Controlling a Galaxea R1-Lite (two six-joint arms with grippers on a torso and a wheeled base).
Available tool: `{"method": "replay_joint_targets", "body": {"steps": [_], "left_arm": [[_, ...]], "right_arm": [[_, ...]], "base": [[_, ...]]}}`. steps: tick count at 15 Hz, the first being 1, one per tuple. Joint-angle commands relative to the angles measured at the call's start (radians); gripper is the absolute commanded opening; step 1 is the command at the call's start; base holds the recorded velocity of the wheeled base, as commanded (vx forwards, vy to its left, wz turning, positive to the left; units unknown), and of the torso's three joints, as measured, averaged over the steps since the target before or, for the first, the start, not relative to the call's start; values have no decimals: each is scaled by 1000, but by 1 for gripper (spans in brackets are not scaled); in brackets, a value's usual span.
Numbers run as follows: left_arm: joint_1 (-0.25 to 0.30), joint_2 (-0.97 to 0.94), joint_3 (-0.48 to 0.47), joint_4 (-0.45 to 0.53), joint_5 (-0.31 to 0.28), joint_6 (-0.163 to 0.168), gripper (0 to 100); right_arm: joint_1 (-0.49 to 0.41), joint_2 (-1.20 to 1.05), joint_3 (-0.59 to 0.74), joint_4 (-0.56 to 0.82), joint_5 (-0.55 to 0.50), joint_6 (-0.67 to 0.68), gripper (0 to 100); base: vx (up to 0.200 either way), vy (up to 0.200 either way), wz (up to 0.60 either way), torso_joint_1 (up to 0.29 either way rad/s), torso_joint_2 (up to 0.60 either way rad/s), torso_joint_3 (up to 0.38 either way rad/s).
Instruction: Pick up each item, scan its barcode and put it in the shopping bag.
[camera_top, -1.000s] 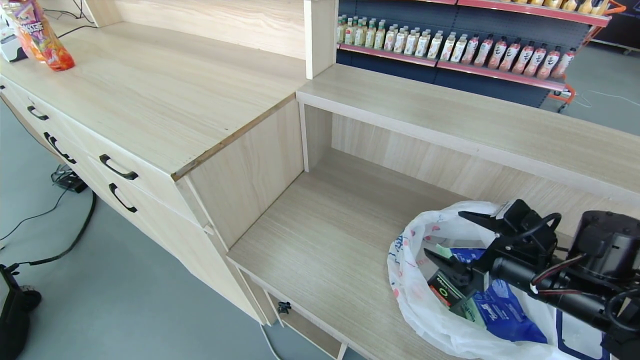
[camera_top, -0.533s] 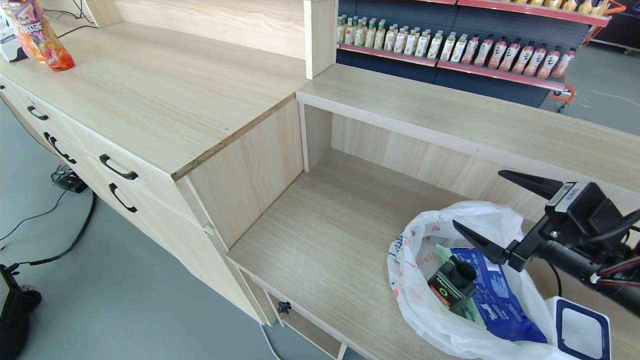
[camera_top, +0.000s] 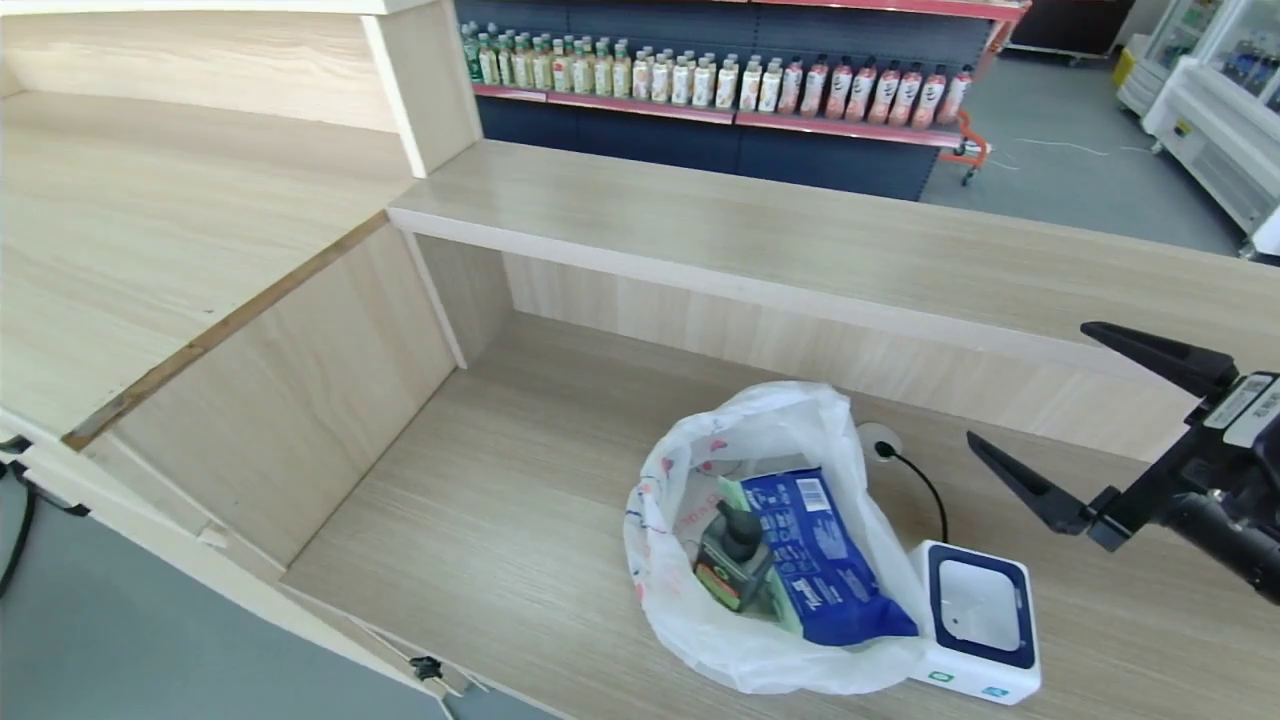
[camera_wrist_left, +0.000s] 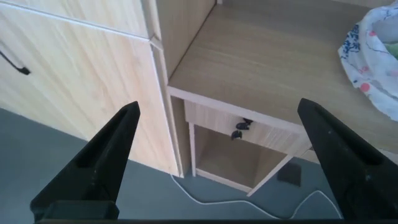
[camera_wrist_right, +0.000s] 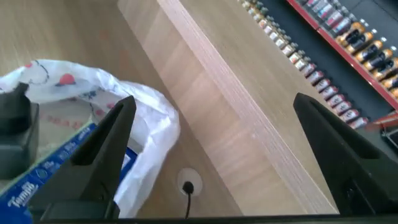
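A pale wood-grain checkout counter (camera_top: 480, 520) spans the scene, with its low work surface sunk below a long raised ledge (camera_top: 800, 230) at 12 o'clock. Beyond the ledge are a grey shop floor (camera_top: 1080, 180), a dark shelf rack with red rails (camera_top: 650, 150) carrying a row of small bottles (camera_top: 700, 85), and glass-fronted chillers (camera_top: 1210, 90) at 2 o'clock.

The white plastic shopping bag (camera_top: 690, 630), printed in red and blue, sits open on the low surface at 6 o'clock. Inside lie a flat blue packet (camera_top: 820, 560) and a dark bottle with a black cap (camera_top: 735, 555), which touches the packet's 9 o'clock side. A green item (camera_top: 730, 490) lies under both (too covered to identify). The packet shows a white barcode patch and white lettering. The bottle's label has green and orange marks.

Right against the bag at 4 o'clock stands a white box scanner with a dark blue window frame (camera_top: 980, 615). A black cable (camera_top: 930, 490) runs from behind it to a round grommet (camera_top: 880, 445) at the bag's 1 o'clock.

The right gripper (camera_top: 1028, 380) hangs at the bag's 3 o'clock, apart from it, with its black fingers spread wide and holding nothing. The left gripper (camera_wrist_left: 217, 106) is likewise spread and empty. It is out past the counter's front edge, above the floor, near a small black lock fitting (camera_wrist_left: 239, 129) on a drawer front.
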Motion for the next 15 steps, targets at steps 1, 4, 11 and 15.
{"method": "replay_joint_targets", "body": {"steps": [1,4,11,15], "left_arm": [[1,0,0,0,0,0,100],[1,0,0,0,0,0,100],[1,0,0,0,0,0,100],[1,0,0,0,0,0,100]], "right_arm": [[-1,-24,13,0,-1,1,100],[-1,-36,23,30,-96,48,100],[-164,-294,-227,692,-353,475,100],[-336,-647,-57,972,-403,545,100]], "base": [[0,0,-600,2,7,2],[0,0,-600,1,-1,4],[0,0,0,0,0,0],[0,0,0,0,0,0]]}}
